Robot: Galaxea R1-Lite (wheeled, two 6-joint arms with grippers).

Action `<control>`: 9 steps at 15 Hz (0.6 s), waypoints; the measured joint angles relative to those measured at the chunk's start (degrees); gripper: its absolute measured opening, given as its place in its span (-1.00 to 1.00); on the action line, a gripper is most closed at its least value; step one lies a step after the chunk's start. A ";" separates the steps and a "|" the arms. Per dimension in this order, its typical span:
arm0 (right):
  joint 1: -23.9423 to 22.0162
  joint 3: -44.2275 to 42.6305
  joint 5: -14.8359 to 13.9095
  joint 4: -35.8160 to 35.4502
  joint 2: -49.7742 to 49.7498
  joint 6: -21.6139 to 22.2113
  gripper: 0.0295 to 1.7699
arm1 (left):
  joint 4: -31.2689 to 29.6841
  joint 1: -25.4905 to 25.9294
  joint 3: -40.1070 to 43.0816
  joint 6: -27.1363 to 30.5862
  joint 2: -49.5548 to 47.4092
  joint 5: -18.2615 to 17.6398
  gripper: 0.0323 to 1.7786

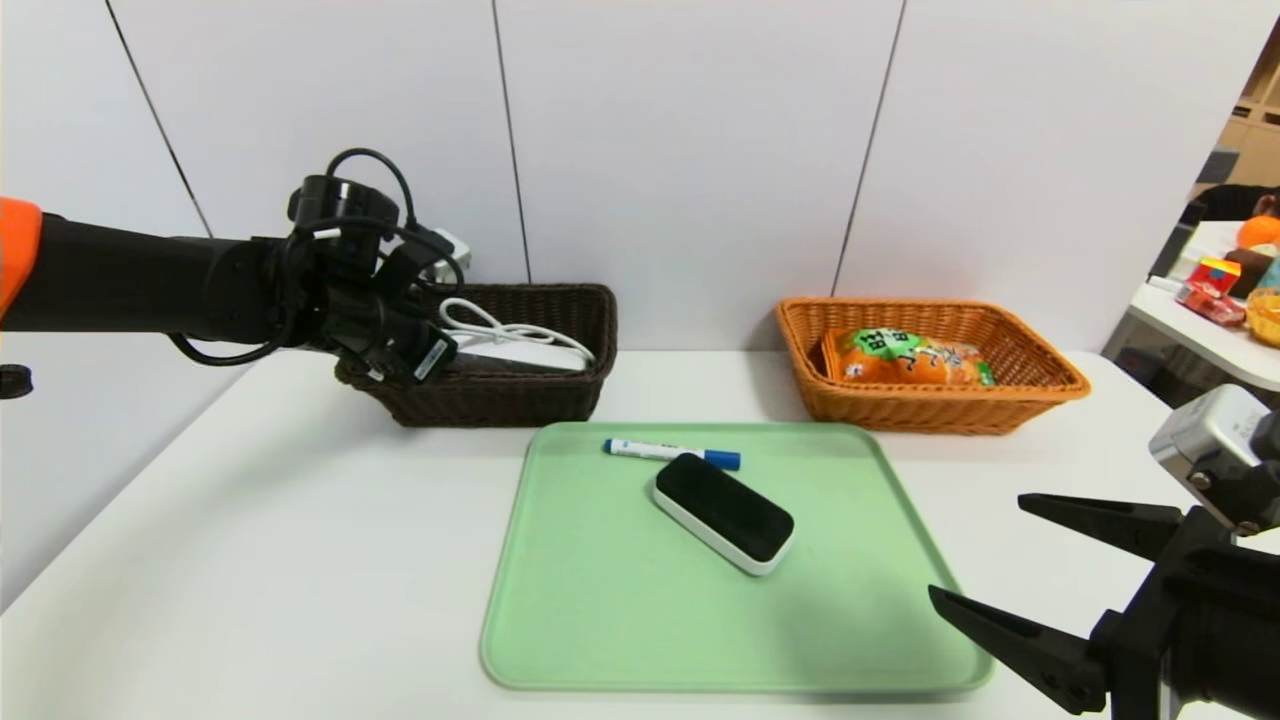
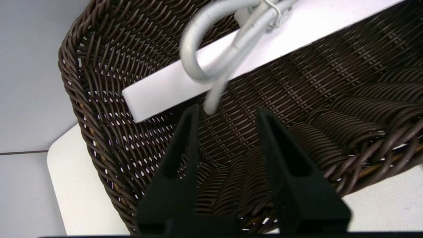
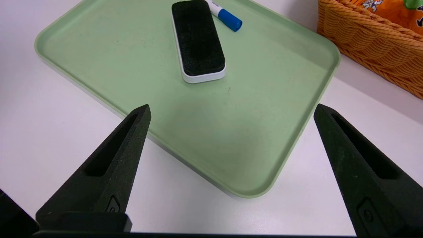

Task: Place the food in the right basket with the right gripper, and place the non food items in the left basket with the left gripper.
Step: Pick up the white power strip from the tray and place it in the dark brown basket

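The white power strip (image 1: 525, 355) with its coiled cord (image 2: 211, 49) lies in the dark brown left basket (image 1: 520, 395). My left gripper (image 2: 228, 110) hovers over that basket's left end, open and holding nothing. The black-topped eraser (image 1: 724, 512) and the blue-capped marker (image 1: 672, 453) lie on the green tray (image 1: 620, 620). The orange snack bag (image 1: 915, 358) rests in the orange-tan right basket (image 1: 930, 405). My right gripper (image 1: 975, 545) hangs wide open and empty beside the tray's near right corner (image 3: 251, 191).
White wall panels stand right behind both baskets. A side table (image 1: 1190, 330) with colourful items sits at the far right. The white table (image 1: 250, 560) carries the tray and baskets.
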 joint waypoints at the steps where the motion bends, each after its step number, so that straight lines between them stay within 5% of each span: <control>1: 0.01 -0.04 -0.02 -0.05 0.05 -0.02 0.92 | 0.00 0.00 0.00 -0.02 0.10 0.01 -0.10; 9: 0.00 -0.01 0.30 0.04 0.27 -0.02 0.92 | 0.00 -0.02 1.68 -0.46 -5.55 -0.51 0.56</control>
